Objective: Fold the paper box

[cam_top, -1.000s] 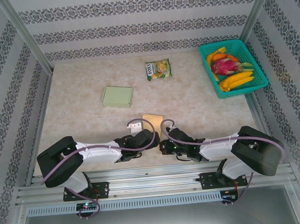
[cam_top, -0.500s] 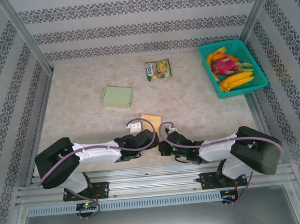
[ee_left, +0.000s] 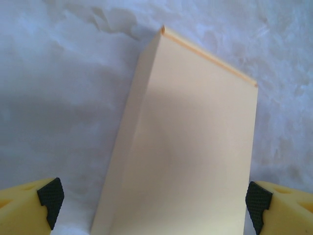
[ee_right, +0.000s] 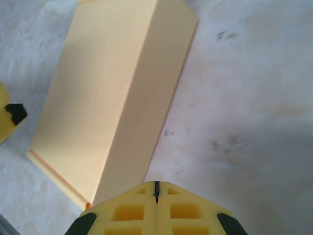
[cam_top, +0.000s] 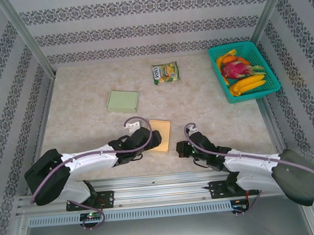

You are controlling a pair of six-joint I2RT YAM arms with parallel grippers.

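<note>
From above, the paper box lay flat toward the near edge, between my left gripper and right gripper. Left wrist view — jaws wide, the box between my fingers. Right wrist view — jaws pressed shut, just beside the box.

A snack packet, a flat green box and a teal basket of fruit sit well apart.

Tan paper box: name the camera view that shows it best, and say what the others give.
Right wrist: the tan paper box lies close, top face, one side wall and an end seam visible. Left wrist shows its top face large, near end cropped. Top external shows it small, partly behind the left arm.
</note>
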